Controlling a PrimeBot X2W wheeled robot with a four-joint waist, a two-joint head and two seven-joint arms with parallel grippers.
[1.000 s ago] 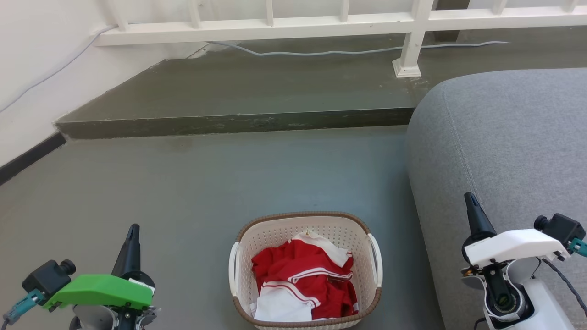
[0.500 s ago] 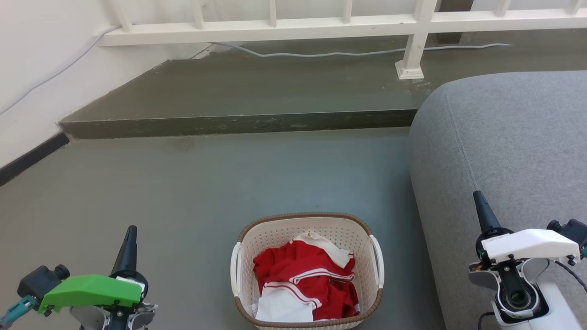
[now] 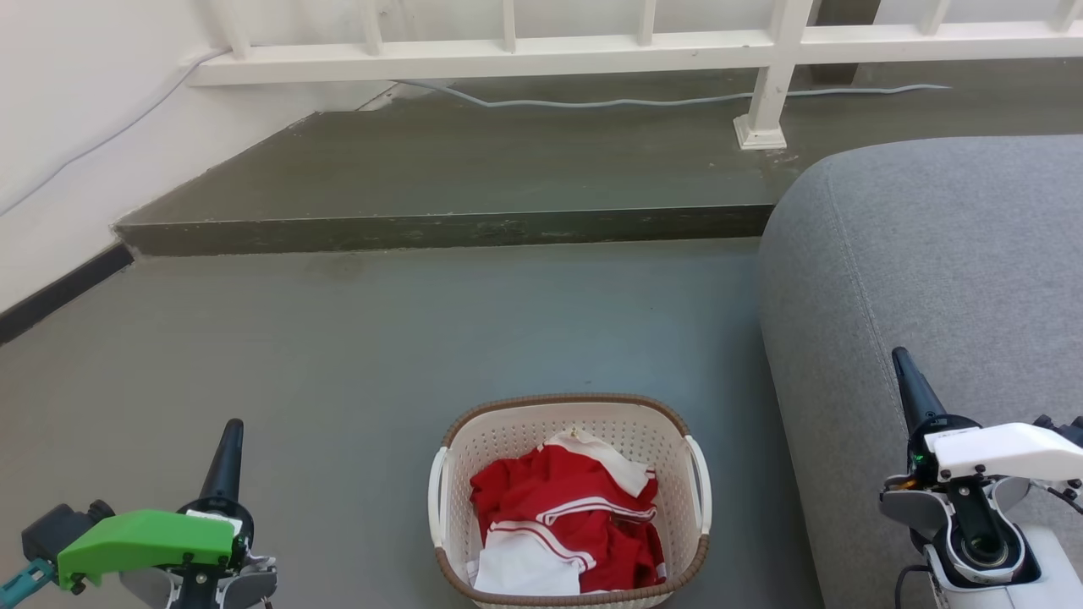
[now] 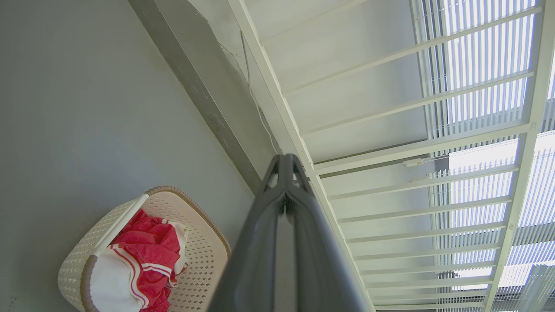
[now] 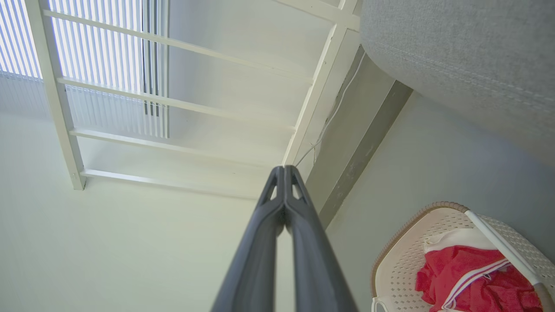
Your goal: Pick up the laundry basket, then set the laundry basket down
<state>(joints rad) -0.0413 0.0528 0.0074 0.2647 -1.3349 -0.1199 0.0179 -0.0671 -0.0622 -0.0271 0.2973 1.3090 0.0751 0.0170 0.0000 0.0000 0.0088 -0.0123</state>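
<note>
The basket [image 3: 508,440] stands upright on the grey floor [image 3: 423,338], well short of the raised step [image 3: 440,228] and near the rounded side of the grey sofa [image 3: 931,254], with a strip of bare floor between them. Red and white clothes [image 3: 575,507] lie heaped inside it, below the brown rim, and its white handles [image 3: 437,499] face left and right. The left gripper [image 3: 230,431] hangs over the floor to the left of the basket, well apart from it. A green cover sits on its wrist and its dark fingers point forward toward the step. In the left wrist view those fingers [image 4: 260,242] lie pressed together up to the tip of the gripper [image 4: 284,158], holding nothing, with the basket [image 4: 204,260] low to one side. The right gripper [image 3: 902,364], under a white cover, hovers in front of the sofa on the basket's other side, also well apart from it, and points the same way. The right wrist view shows this gripper [image 5: 285,170] with its fingers [image 5: 260,251] closed on each other and empty, the basket [image 5: 403,260] in the lower corner. Beyond the step, a white railing [image 3: 508,59] runs along the back, and a pale cable [image 3: 592,103] trails on the step beneath it.
</note>
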